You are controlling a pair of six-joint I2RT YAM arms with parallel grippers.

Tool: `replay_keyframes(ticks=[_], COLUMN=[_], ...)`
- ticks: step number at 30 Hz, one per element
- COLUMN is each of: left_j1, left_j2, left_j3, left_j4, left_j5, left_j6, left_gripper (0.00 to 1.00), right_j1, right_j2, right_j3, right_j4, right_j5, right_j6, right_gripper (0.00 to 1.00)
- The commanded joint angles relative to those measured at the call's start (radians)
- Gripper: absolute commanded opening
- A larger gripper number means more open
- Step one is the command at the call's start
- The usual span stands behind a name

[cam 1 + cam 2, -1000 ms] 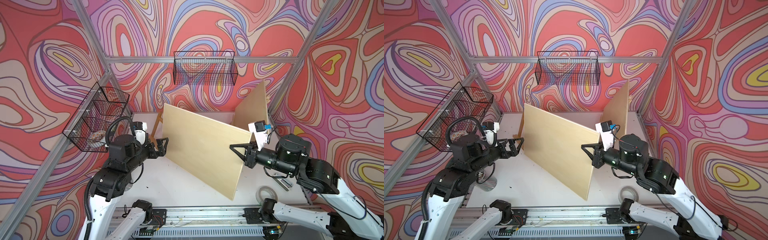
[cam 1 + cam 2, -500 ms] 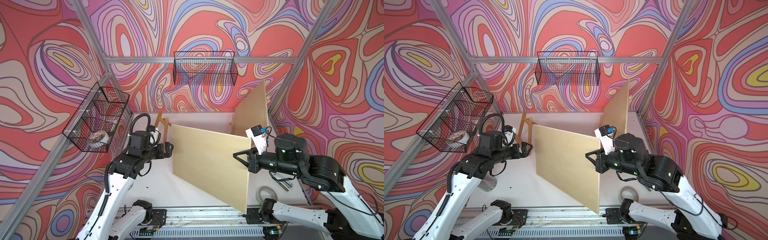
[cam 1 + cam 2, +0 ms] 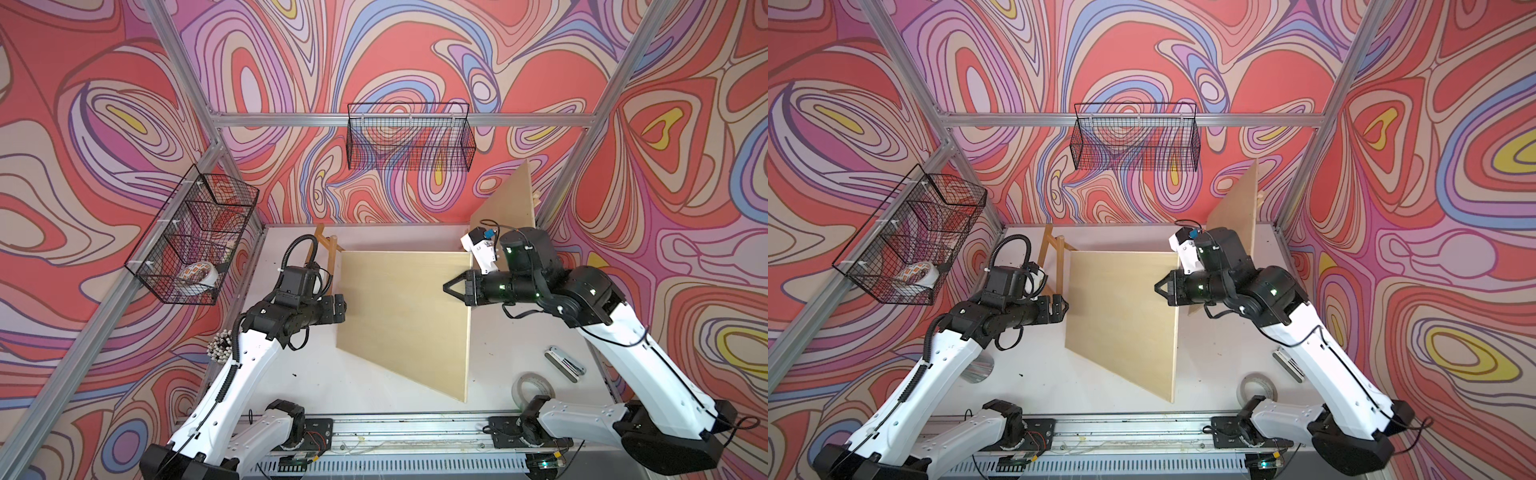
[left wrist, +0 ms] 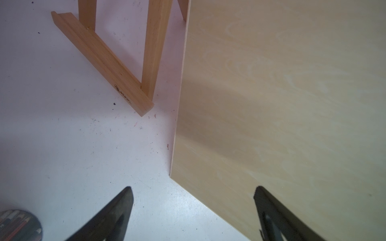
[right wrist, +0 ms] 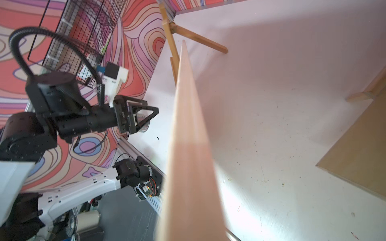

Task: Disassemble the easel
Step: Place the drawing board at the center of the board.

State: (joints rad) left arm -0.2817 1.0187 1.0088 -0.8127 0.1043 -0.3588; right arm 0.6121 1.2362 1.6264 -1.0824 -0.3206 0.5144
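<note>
- The wooden board is seen mid-frame in both top views, stood up on edge.
- Its right edge is pinched between the closed jaws of the right gripper.
- The left gripper is spread wide and empty, just beside the board's left edge.
- The easel is seen at the board's upper left, near the back wall.

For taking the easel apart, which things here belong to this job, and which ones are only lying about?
Belong to the job: wooden board, gripped at its edge by the right hand; easel frame at the back; left hand, open beside the board.
Only lying about: tape roll, pencil cup, grey flat tool, wire basket on the back wall.
</note>
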Motion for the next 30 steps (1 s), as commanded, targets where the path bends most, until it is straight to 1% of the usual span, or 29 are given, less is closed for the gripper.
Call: replay_keyframes(ticks=[1, 5, 7, 12, 18, 21, 30], left_j1=[-0.004, -0.003, -0.004, -0.004, -0.003, -0.004, -0.004], left_j2=[0.008, 0.012, 0.013, 0.012, 0.011, 0.009, 0.010], left_j3=[-0.007, -0.009, -0.008, -0.009, -0.007, -0.008, -0.005], left_j4=[-0.013, -0.012, -0.015, -0.017, -0.024, -0.028, -0.034], left_j5=[-0.021, -0.026, -0.027, -0.058, -0.104, -0.118, -0.161], left_j6=[0.012, 0.012, 0.012, 0.006, -0.002, -0.007, -0.018], left_gripper=[0.93, 0.93, 0.93, 0.93, 0.92, 0.93, 0.93], right_j1=[-0.067, -0.081, -0.088, -0.094, -0.106, -0.118, -0.163], right_j2=[0.049, 0.110, 0.140, 0.204, 0.255, 0.288, 0.366], right_j3=[0.032, 0.044, 0.044, 0.028, 0.021, 0.044, 0.063], right_j4=[0.016, -0.020, -0.037, -0.048, -0.048, -0.066, -0.064], right_j5=[-0.095, -0.109, -0.096, -0.096, -0.110, -0.087, -0.118], right_j6=[-0.077, -0.130, -0.152, -0.200, -0.230, -0.244, -0.252], right_gripper=[0.00, 0.00, 0.00, 0.00, 0.00, 0.00, 0.00])
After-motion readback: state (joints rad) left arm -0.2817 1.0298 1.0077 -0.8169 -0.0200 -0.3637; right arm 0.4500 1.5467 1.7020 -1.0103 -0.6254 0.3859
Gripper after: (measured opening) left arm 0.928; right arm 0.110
